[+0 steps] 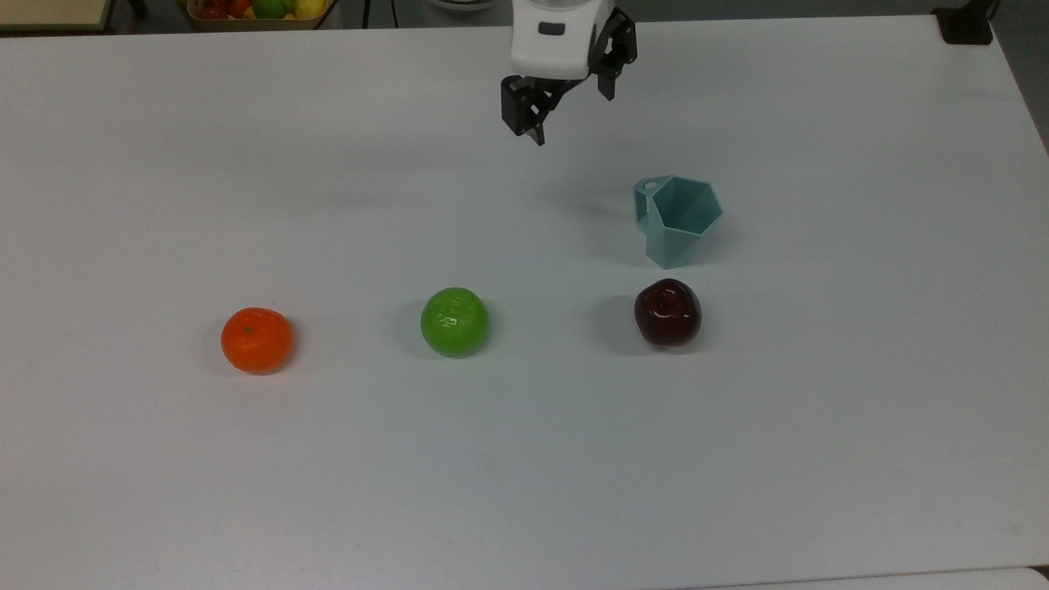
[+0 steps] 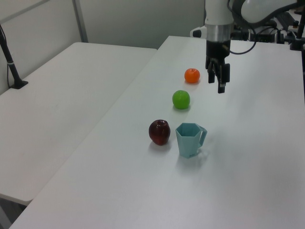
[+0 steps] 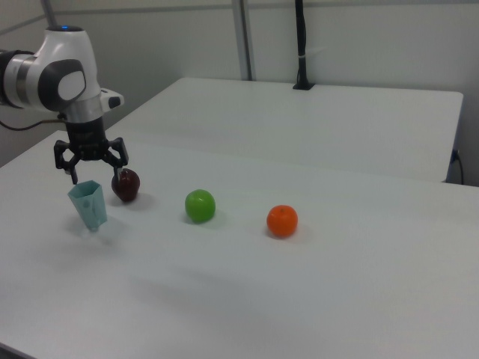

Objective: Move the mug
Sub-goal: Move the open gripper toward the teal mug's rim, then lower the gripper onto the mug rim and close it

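Note:
The pale teal faceted mug (image 1: 676,220) stands upright on the white table (image 1: 860,393), handle toward the top view's upper left. It also appears in the left view as the mug (image 2: 190,140) and in the right view as the mug (image 3: 90,206). My gripper (image 1: 571,111) hangs open in the air, up and to the left of the mug in the top view, with nothing between its fingers. In the left view the gripper (image 2: 217,82) is beyond the mug, near the orange fruit. In the right view the gripper (image 3: 96,170) appears just above the mug's rim.
A dark red apple (image 1: 668,312) sits close beside the mug. A green apple (image 1: 454,321) and an orange (image 1: 256,339) continue the row toward the top view's left. A fruit basket (image 1: 254,10) and a black clamp (image 1: 965,24) lie at the far edge.

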You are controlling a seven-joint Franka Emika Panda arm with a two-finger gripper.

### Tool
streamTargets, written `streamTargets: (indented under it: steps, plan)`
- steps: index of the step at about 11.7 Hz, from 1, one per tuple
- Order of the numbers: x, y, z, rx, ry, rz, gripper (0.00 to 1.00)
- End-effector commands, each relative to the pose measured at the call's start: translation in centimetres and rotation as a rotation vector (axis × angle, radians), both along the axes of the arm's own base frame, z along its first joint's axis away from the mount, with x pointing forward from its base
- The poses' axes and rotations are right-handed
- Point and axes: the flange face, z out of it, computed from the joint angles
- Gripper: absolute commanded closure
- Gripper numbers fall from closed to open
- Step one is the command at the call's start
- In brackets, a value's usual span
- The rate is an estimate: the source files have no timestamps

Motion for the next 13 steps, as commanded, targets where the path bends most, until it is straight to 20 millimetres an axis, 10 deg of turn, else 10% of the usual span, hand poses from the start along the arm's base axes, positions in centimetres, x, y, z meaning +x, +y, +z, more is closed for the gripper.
streamTargets:
  steps: [1, 13]
  plan:
    - [-1.0, 3.4, -1.5, 0.011, -0.030, 0.083, 0.00]
    - [-0.7, 9.2, -10.9, -0.055, -0.092, 0.100, 0.18]
